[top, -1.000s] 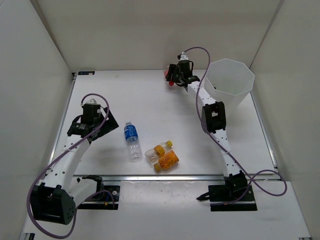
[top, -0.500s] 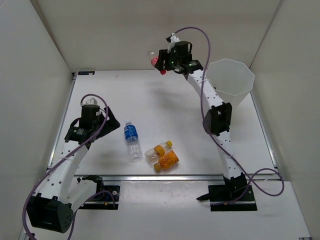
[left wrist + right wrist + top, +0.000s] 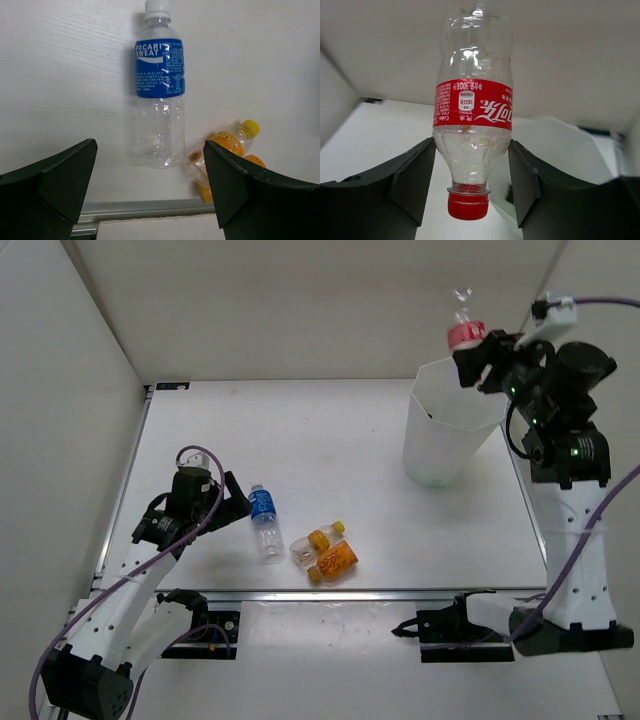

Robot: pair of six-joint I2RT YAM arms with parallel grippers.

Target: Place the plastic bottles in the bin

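Clear plastic bottle with a red label [image 3: 473, 115] is held in the right gripper [image 3: 471, 150]. The jaws are roughly half closed and pinch the shoulder just above the red cap, with the base pointing away from the wrist. In the overhead view I read the bottle as raised at the far right rim of the tall white translucent plastic bin [image 3: 440, 445]; I cannot tell whether it is fully over the opening. Handling, in my judgement: the bottle looks empty, so it is very light, thin-walled and springy. It will dent under a hard squeeze, and its smooth skin may slip or twist in the jaws. I favour a hold at the stiffer shoulder, or across the labelled waist, with moderate force. On the white table [image 3: 330, 440] lie a clear bottle with a blue label [image 3: 160, 100] and, just beside its base, two orange-yellow bottles with yellow caps [image 3: 330, 550]. Round bottles lying flat roll when nudged, so I would close across the body. The left gripper [image 3: 149, 150] sits close by the blue-labelled bottle, jaws spread wide and holding nothing. Legible text: "POCARI SWEAT" in white on the blue label. The red label carries white Chinese characters, seen inverted, and its finer print is too small to read.
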